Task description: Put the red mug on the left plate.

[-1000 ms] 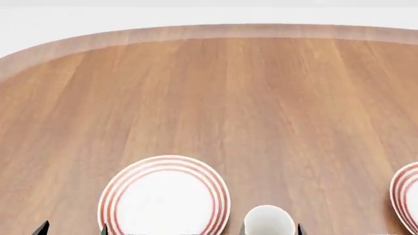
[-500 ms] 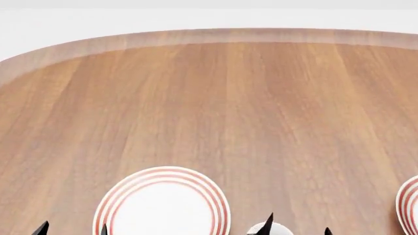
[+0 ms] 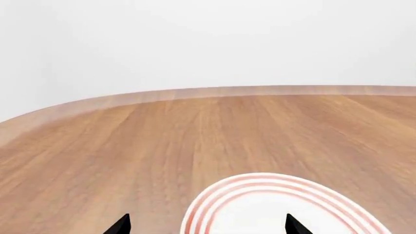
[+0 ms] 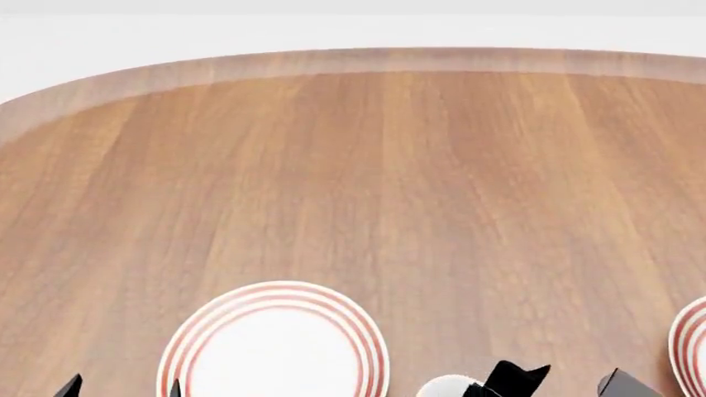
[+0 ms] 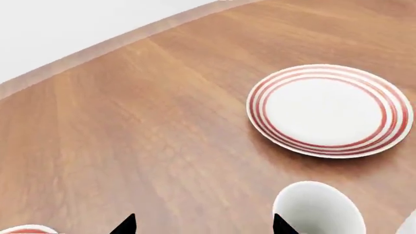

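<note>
The red mug is out of view in every frame. The left plate, white with red rings, lies at the near edge of the head view and shows again in the left wrist view. My left gripper is open just left of the plate, and in its own view the plate's rim lies between the spread fingertips. My right gripper is open, with only bare wood between its tips in its own view.
A plain white mug stands right of the left plate, beside my right gripper. A second ringed plate sits at the right edge. A ringed plate lies beyond the mug; which one I cannot tell. The wooden table stretches far ahead.
The head view tilted slightly between the first two frames. My right gripper has come up further into the head view, to the right of the white mug, partly covering it. The left gripper has stayed put.
</note>
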